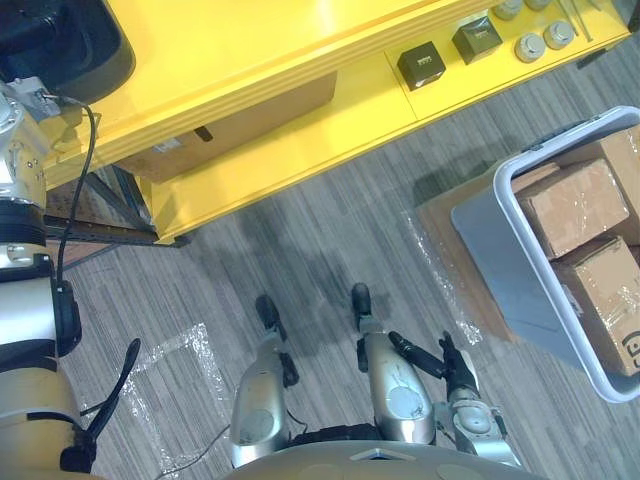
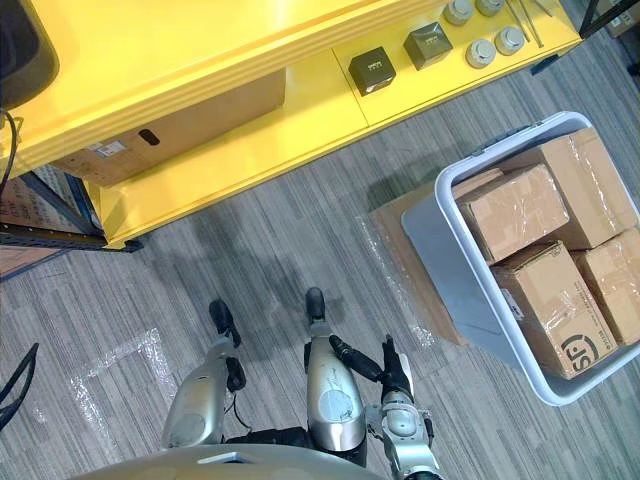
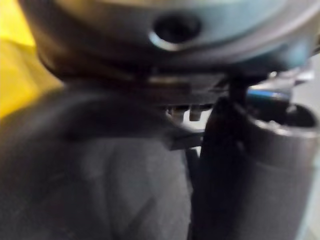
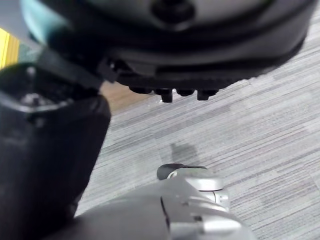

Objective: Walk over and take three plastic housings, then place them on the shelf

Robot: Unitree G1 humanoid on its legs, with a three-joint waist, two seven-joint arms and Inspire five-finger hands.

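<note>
Grey striped carpet floor (image 1: 330,250) underfoot, with a yellow shelf (image 1: 340,125) running across the far side. Resting on its lower board, well ahead of the right robot hand (image 2: 392,372) and apart from it: one black square housing (image 1: 421,65), a second black housing (image 1: 476,40) just beside it, then round grey parts (image 1: 529,47) further along the same board. Right robot hand low over the floor, dark fingers loose and spread wide, holding nothing. Left robot hand (image 3: 250,170) raised on the opposite side, with the yellow of the shelf beside it; cannot tell fingers spread or curled. Near the outer side of the right robot hand, a grey plastic tote (image 2: 440,260) sitting on a flat cardboard sheet (image 2: 392,228), packed with film-wrapped cardboard boxes (image 2: 515,210). Far ahead and across toward the left robot hand, a brown cardboard carton (image 1: 240,120) tucked under the shelf's top board. Clear tape marks (image 1: 190,345) stuck on the floor.
</note>
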